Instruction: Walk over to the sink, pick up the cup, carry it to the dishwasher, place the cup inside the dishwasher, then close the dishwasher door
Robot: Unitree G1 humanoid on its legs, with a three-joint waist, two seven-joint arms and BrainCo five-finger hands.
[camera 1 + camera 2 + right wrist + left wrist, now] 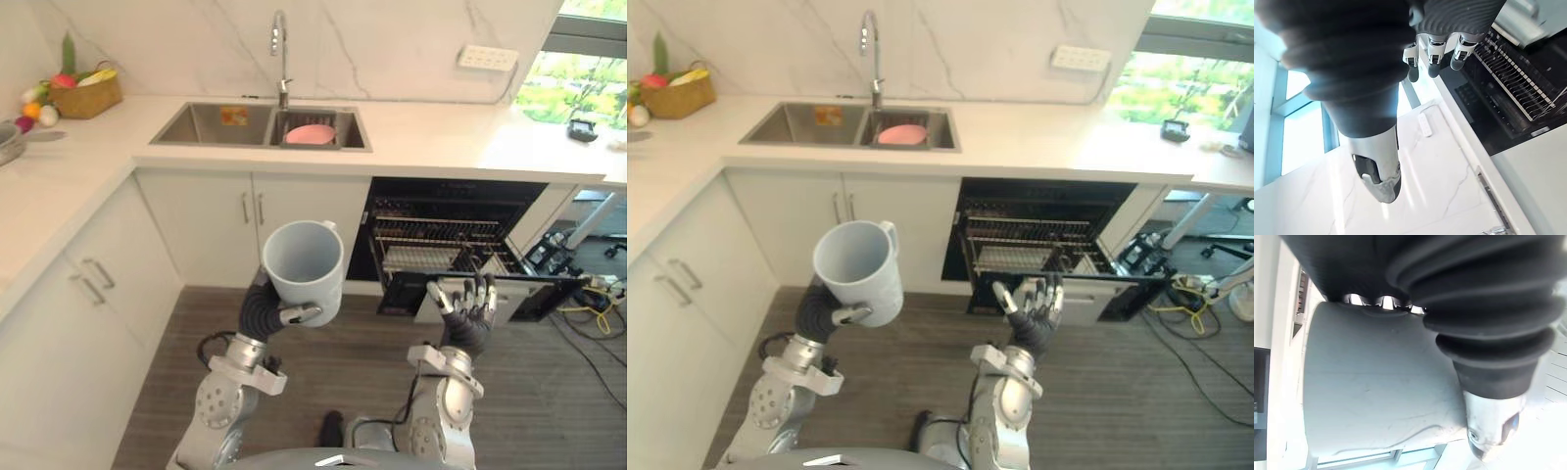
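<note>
My left hand [263,311] is shut on a pale grey cup [305,268] and holds it upright above the floor, in front of the white cabinet doors under the sink [263,126]. The cup's wall [1376,401] fills the left wrist view beside my thumb [1493,423]. My right hand [468,311] is open, fingers straight, raised in front of the dishwasher [446,235]. The dishwasher's door [509,289] hangs down open, and its wire rack [431,257] is pulled out. In the right wrist view my fingertips [1431,66] show near the rack [1518,83].
A pink bowl [312,135] lies in the sink's right basin below the tap [280,44]. A wicker basket of produce [86,93] stands on the counter at the far left. Cables [598,304] lie on the wooden floor right of the dishwasher.
</note>
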